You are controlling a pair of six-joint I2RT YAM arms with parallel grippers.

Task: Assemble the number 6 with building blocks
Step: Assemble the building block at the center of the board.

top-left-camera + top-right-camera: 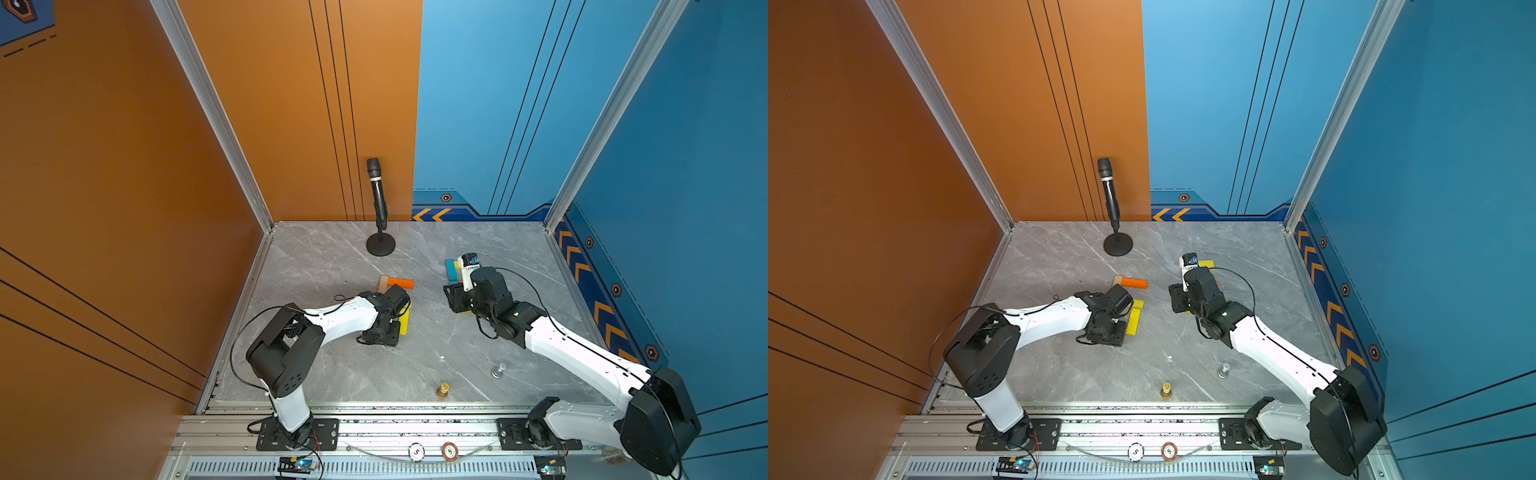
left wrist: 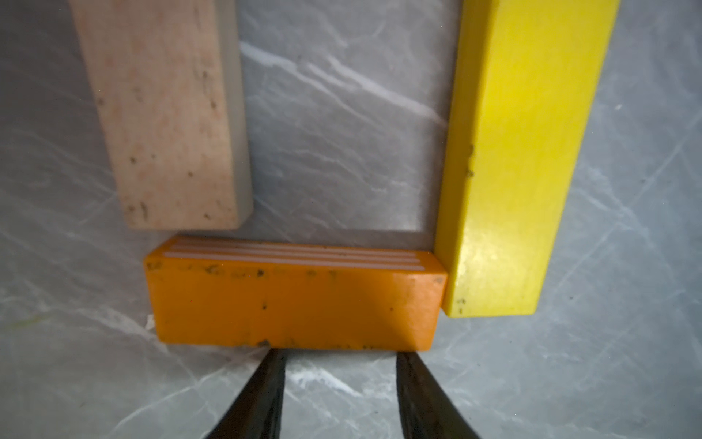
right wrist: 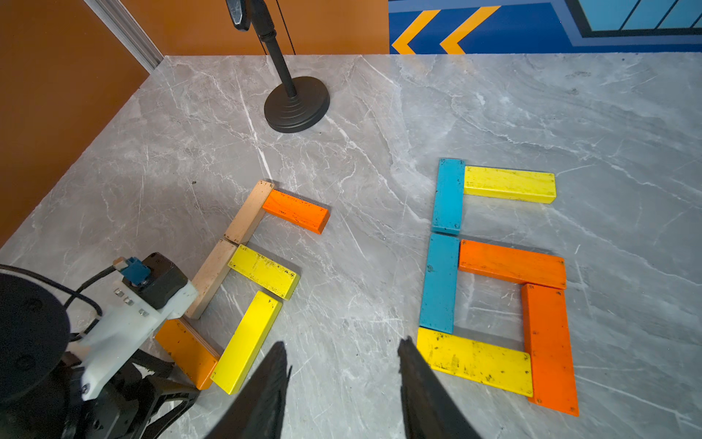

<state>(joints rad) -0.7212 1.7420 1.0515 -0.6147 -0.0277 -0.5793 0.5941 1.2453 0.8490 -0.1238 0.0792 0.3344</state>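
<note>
The left block figure 6 (image 3: pixel 262 271) lies flat just toward 9 o'clock of the centre of the grey marbled desk (image 3: pixel 380 152); the right block figure 6 (image 3: pixel 440 281) lies toward 2 o'clock. Left end effector (image 2: pixel 343 384): jaws partly apart, holding nothing, tips at the outer long side of the flat orange wooden bar (image 2: pixel 296 304) that closes the left figure's loop at 6 o'clock; contact cannot be confirmed. This bar abuts the long yellow wooden bar (image 2: pixel 509 171) and nearly meets the plain tan wooden bar (image 2: pixel 167 114). Right end effector (image 3: pixel 342 380): partly open, empty, poised between the figures. Probable hazards: further advance would shove the orange bar inward, skewing its neighbours; a low right-arm sweep could displace the adjacent yellow base bar (image 3: pixel 475 361). No containers appear.
</note>
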